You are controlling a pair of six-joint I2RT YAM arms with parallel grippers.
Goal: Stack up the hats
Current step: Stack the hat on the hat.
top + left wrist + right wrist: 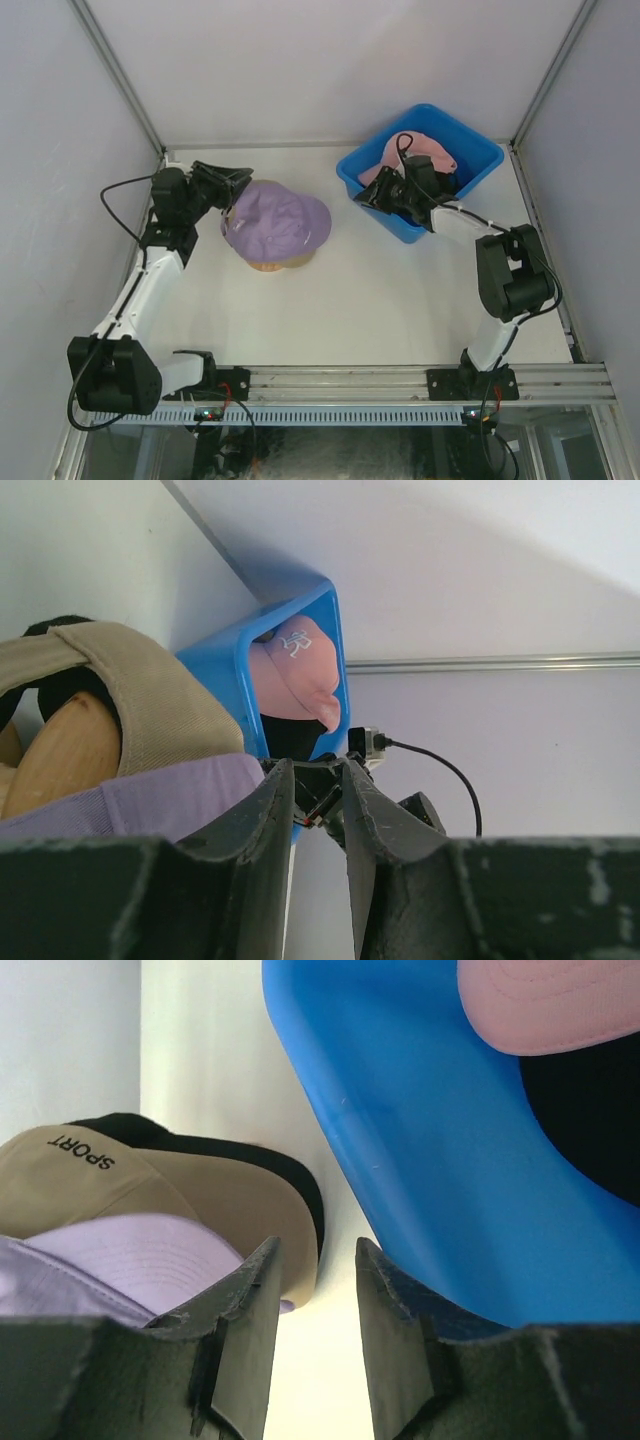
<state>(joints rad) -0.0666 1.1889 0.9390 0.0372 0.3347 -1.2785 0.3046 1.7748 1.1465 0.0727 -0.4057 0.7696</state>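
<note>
A purple hat [277,222] tops a stack with a tan hat [270,263] showing under it. In the left wrist view the purple hat [150,795] and the tan hat [135,695] sit over a wooden stand [55,750]. My left gripper [238,183] hovers at the stack's left edge. My left gripper [310,767] is open and holds nothing, with purple fabric lying outside its left finger. A pink hat [418,152] lies in the blue bin [470,140]. My right gripper [370,195] is at the bin's left wall. My right gripper [318,1247] is open and empty.
The right wrist view shows the bin's outer wall [430,1160] close on the right, a pink brim [550,1005] and something black above it. A black hat [210,1148] lies under the tan one marked SPORT [60,1185]. Enclosure walls and metal posts ring the table.
</note>
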